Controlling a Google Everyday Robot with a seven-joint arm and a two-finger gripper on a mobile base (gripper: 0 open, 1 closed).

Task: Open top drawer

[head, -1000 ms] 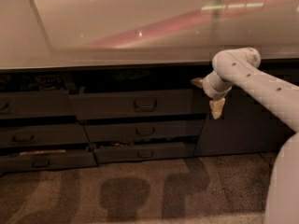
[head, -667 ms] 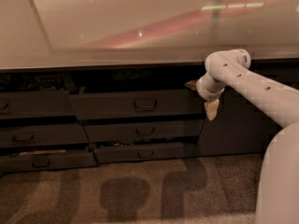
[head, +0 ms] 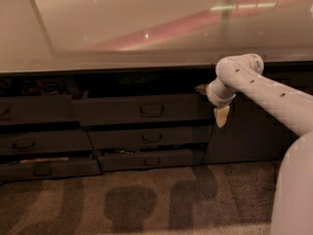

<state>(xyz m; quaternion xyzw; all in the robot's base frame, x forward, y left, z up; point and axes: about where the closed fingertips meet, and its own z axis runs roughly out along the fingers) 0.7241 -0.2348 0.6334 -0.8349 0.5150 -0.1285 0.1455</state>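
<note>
The wide dark grey top drawer (head: 112,112) with a black loop handle (head: 152,110) sits under the pale countertop (head: 122,28); the white gripper (head: 211,103) hangs spread at its right end, seemingly ready to hook that handle.

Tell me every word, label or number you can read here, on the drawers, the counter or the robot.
None: no text can be read anywhere.
The top drawer front, the countertop and the white arm show no lettering.
The gripper, at the top drawer's right end, shows no marking either.
</note>
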